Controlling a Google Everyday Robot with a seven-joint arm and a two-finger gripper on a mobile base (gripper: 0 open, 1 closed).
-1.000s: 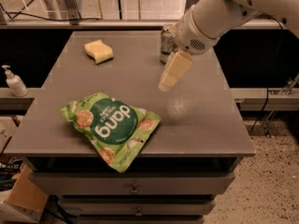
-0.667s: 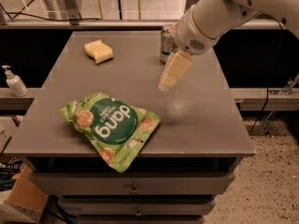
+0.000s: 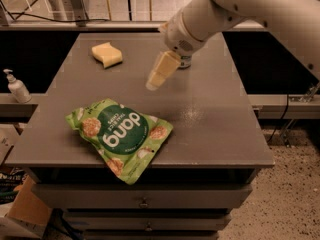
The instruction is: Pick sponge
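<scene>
Sponge [image 3: 107, 54], long axis crosswise (gripper [image 3: 152, 85] right)

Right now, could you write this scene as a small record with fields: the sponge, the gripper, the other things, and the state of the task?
sponge: pale yellow foam block with a wavy edge, lying flat near the far left corner of the table
gripper: cream-yellow gripper, above the table, to the right of the sponge and apart from it
bag: green snack bag, at the front edge, one corner hanging over
table: grey flat-top table
bottle: white pump bottle, on a ledge left of the table
task state: sponge not yet picked
</scene>
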